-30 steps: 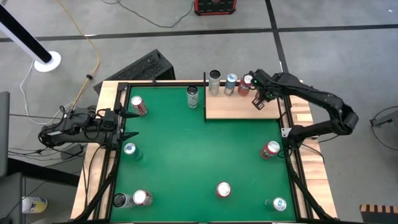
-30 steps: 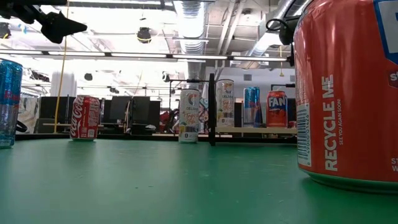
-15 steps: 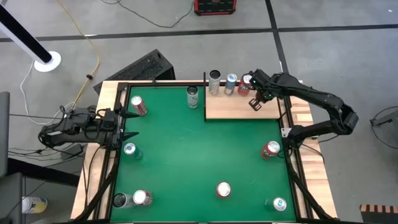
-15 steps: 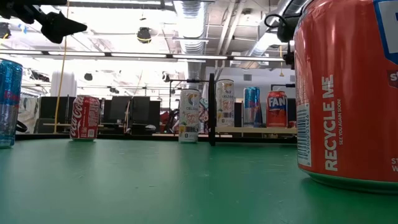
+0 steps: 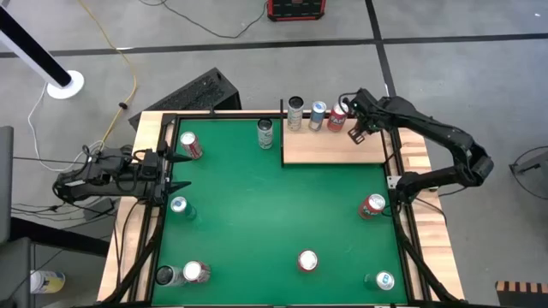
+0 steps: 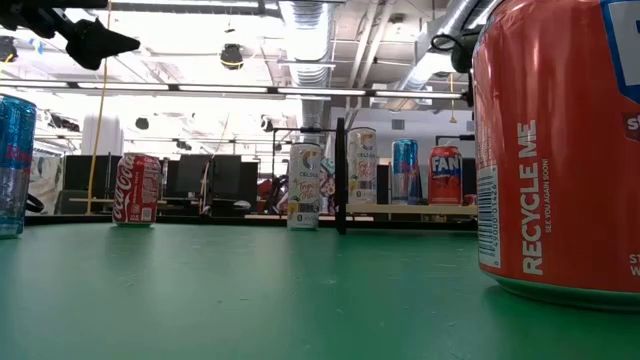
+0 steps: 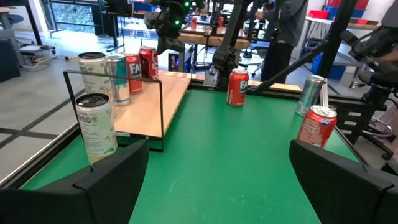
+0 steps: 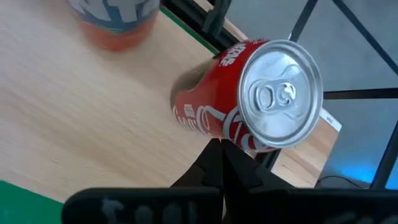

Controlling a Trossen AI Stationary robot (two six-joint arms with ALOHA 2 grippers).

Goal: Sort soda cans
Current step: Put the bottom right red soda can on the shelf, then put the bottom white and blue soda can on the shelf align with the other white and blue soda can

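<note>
Cans sit spread over the green mat and the wooden board at the far right corner of the tabletop. I've got the right gripper over that board's far right part, fingers pressed shut w/ nothing between them; in the right wrist view the closed tips are just beside the red cola can, which stands on the board by its outer edge, so the can is next to the gripper, not held. In the high view that same can is the right-hand one of a row along the board's far edge, hidden under the gripper, w/ a red Fanta can, a blue-topped can and a pale can beside it. Another pale can stands on the mat just left of the board, near the far edge. Left gripper waits at the mat's left edge, fingers spread wide, empty; a red can is near it toward the far left corner and a teal can just on its near side, both clear of the fingers. Rest on the mat: dark can and red can touching at the near left corner, red can at the near edge, teal can at the near right corner, red can by the right edge.
</note>
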